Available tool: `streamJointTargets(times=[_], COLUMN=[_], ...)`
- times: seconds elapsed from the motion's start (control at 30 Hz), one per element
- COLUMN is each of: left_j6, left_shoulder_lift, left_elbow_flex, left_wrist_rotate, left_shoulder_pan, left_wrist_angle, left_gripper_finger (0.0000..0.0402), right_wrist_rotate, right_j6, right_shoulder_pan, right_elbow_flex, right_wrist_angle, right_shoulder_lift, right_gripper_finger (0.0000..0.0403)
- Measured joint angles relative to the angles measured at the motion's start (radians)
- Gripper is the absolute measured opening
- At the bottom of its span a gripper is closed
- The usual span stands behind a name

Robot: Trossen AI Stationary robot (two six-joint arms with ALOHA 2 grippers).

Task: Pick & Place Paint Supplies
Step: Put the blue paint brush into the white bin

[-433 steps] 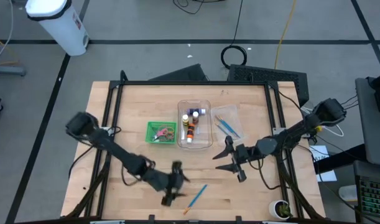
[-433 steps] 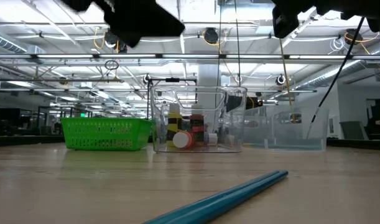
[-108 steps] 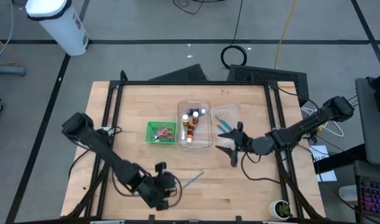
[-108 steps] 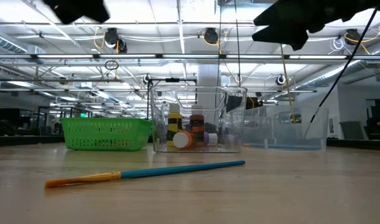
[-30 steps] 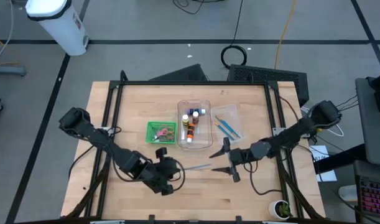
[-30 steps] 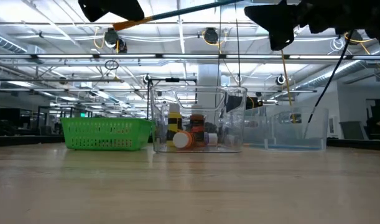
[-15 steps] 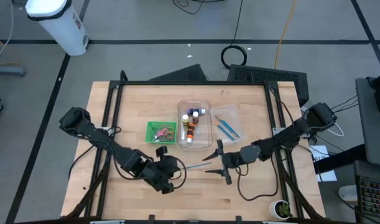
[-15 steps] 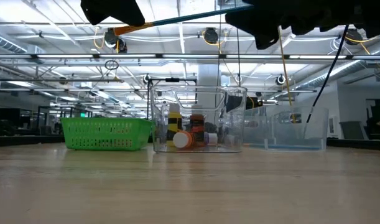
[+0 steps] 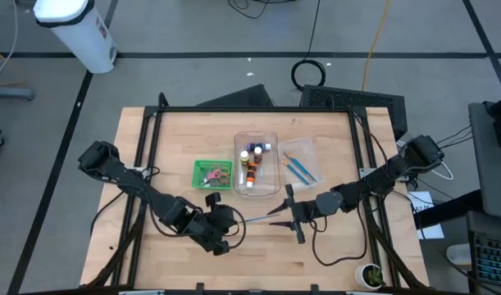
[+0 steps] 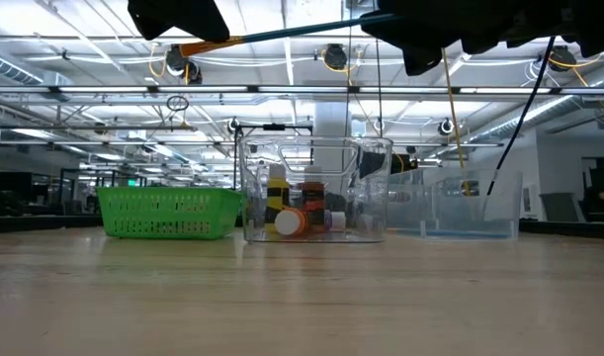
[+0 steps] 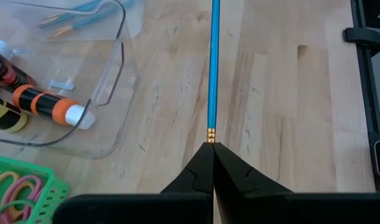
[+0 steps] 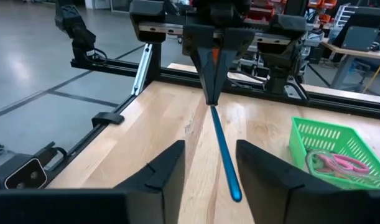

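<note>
A thin blue brush (image 9: 254,218) hangs in the air over the near middle of the table, and its shaft (image 10: 282,33) is nearly level. My left gripper (image 11: 212,148) is shut on the brush's orange end. The blue free end (image 12: 233,190) points toward the table's right. That end lies between the open fingers of my right gripper (image 12: 211,146), which stand on either side of it without visibly touching. In the high view my right gripper (image 9: 288,215) sits just right of the brush. My left gripper pinches the brush's end just behind the gold ferrule (image 11: 211,134) between its two fingertips. The fingers slant down from the table's left to the brush. The blue shaft sticks straight out past them, lifted clear of the table.
A clear bin (image 9: 271,143) with paint bottles stands at the table's middle. Left of it is a green basket (image 9: 199,168) holding scissors. Right of it is a clear tray (image 9: 309,152) with brushes. Bare wood lies near the front edge.
My right gripper has moved toward the table's left, onto the brush's free end, so the blue tip now lies between its fingers. My left gripper has closed on the brush and lifted it into the air.
</note>
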Motion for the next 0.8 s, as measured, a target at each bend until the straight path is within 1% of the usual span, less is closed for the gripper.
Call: streamJointTargets(times=[0.3,0.53,0.67,0.8], left_j6=[0.000,0.000,-0.001,0.000], left_shoulder_lift=[0.000,0.000,0.000,0.000], left_elbow_flex=[0.000,0.000,0.000,0.000], left_wrist_rotate=[0.000,0.000,0.001,0.001], left_shoulder_pan=[0.000,0.000,0.000,0.000], left_wrist_angle=[0.000,0.000,-0.001,-0.001], left_gripper_finger=[0.0000,0.0000,0.0000,0.0000], right_wrist_rotate=[0.000,-0.001,-0.002,-0.021], right_j6=[-0.007,-0.025,-0.026,-0.026], right_shoulder_pan=[0.000,-0.002,-0.016,-0.028], right_elbow_flex=[0.000,0.000,0.000,0.000], right_wrist_angle=[-0.001,-0.022,-0.049,-0.079], right_shoulder_lift=[0.000,0.000,0.000,-0.001], right_gripper_finger=[0.0064,0.0024,0.0008,0.0005])
